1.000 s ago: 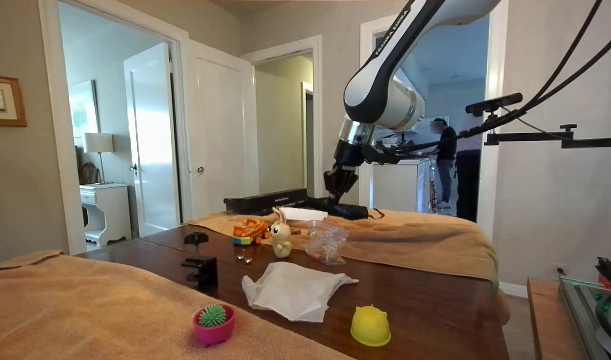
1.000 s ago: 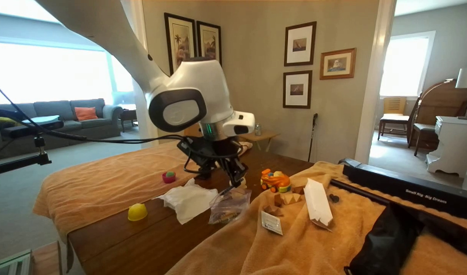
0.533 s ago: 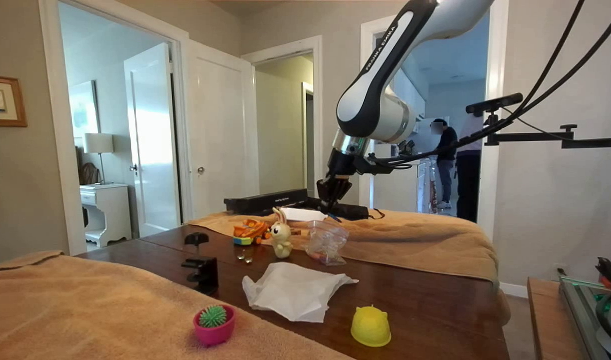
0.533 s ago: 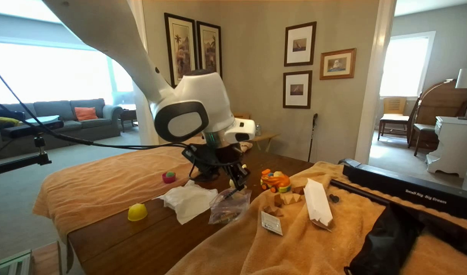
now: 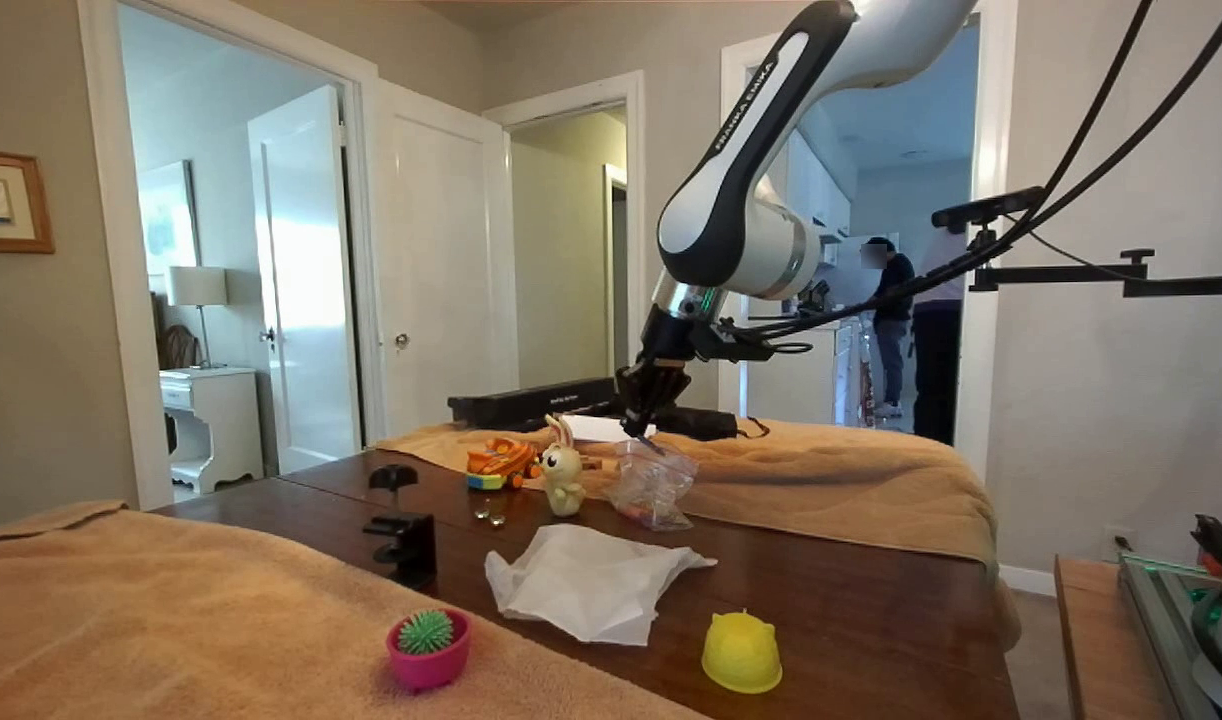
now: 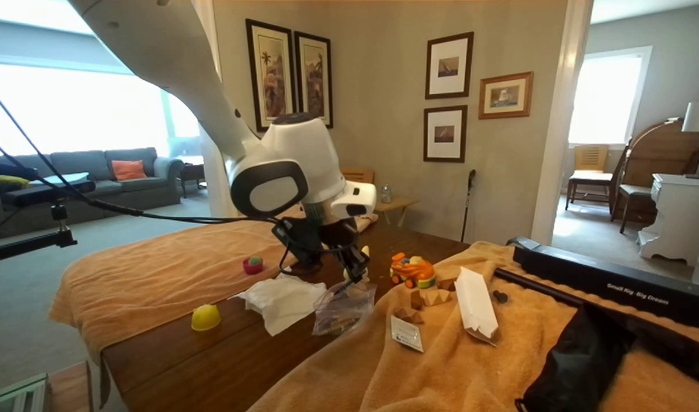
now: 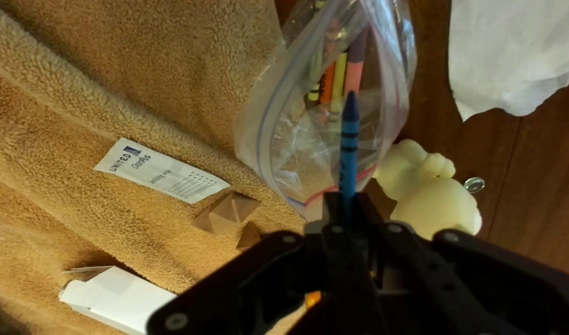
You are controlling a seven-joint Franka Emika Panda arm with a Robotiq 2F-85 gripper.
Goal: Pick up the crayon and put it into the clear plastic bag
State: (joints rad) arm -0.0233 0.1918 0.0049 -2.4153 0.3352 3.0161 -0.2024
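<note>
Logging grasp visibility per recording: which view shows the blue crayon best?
The wrist view: the blue crayon shows large, its pointed tip and dark bands clear, only its rear end hidden in the hand. In both exterior views it is a small, thin streak at the hand's end.

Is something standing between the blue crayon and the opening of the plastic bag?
Nothing visible. In the wrist view, the gripper holds the blue crayon, its tip in front of the opening of the plastic bag.
</note>
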